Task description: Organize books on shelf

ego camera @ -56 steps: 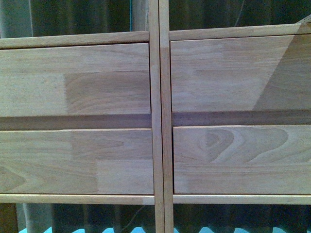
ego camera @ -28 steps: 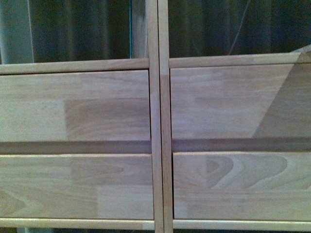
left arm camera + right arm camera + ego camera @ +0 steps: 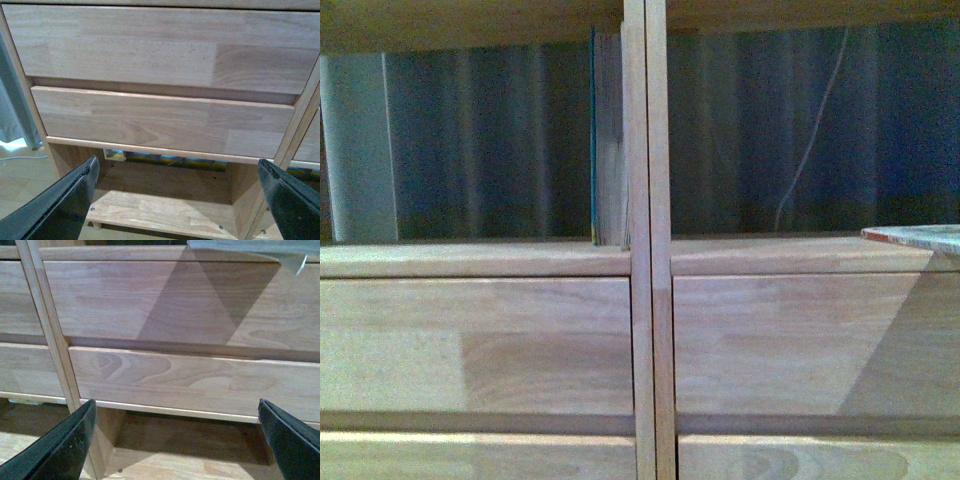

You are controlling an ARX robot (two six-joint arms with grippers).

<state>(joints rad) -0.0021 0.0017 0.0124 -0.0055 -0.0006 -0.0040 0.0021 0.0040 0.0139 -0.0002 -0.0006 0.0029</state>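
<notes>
The light-wood shelf (image 3: 646, 300) fills the front view, with open compartments above its drawer fronts (image 3: 470, 345). A teal book (image 3: 605, 140) with grey page edges stands upright against the double central upright. A thin pale book (image 3: 920, 237) lies flat on the right board, its corner sticking out past the edge; the same corner (image 3: 250, 247) shows in the right wrist view. My left gripper (image 3: 177, 200) is open and empty, facing the drawer fronts (image 3: 160, 50) and the bottom compartment. My right gripper (image 3: 177, 440) is open and empty below the right drawers (image 3: 190, 375). Neither gripper shows in the front view.
A dark pleated curtain (image 3: 500, 140) and a thin white cable (image 3: 810, 130) hang behind the open compartments. The shelf's bottom board (image 3: 160, 212) sits just above a wooden floor (image 3: 15, 185). A grey curtain (image 3: 12, 110) hangs beside the shelf's outer side.
The front view has risen: the drawer fronts slid down the frame, and the open compartments with the teal book and the flat book's corner came into view.
</notes>
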